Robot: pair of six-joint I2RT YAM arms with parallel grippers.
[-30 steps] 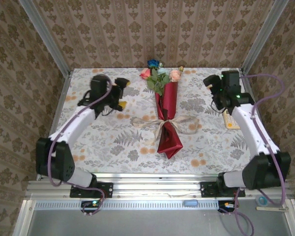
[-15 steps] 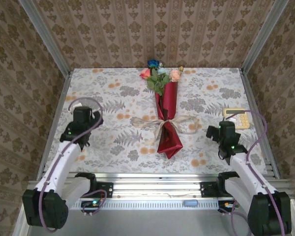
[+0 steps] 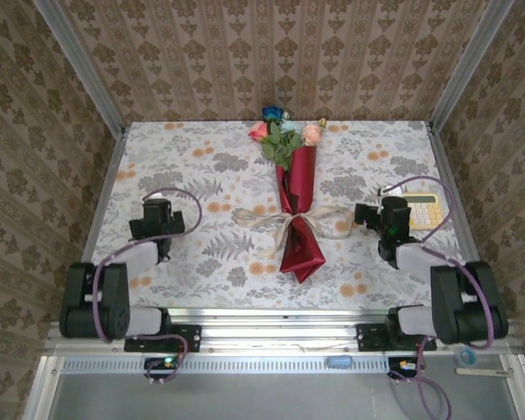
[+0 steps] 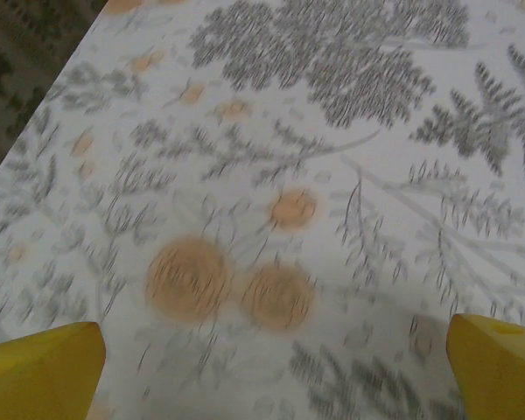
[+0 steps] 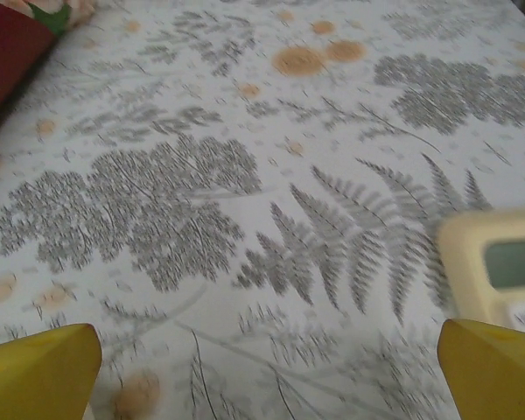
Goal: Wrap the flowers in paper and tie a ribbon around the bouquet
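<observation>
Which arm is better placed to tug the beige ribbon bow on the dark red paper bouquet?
Right, probably: the right end effector, open, sits nearer the beige ribbon bow than the left end effector, and its wrist view catches the dark red paper.

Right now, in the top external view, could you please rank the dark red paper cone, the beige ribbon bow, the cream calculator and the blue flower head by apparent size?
1. dark red paper cone
2. beige ribbon bow, judged by its spread
3. cream calculator
4. blue flower head
</observation>
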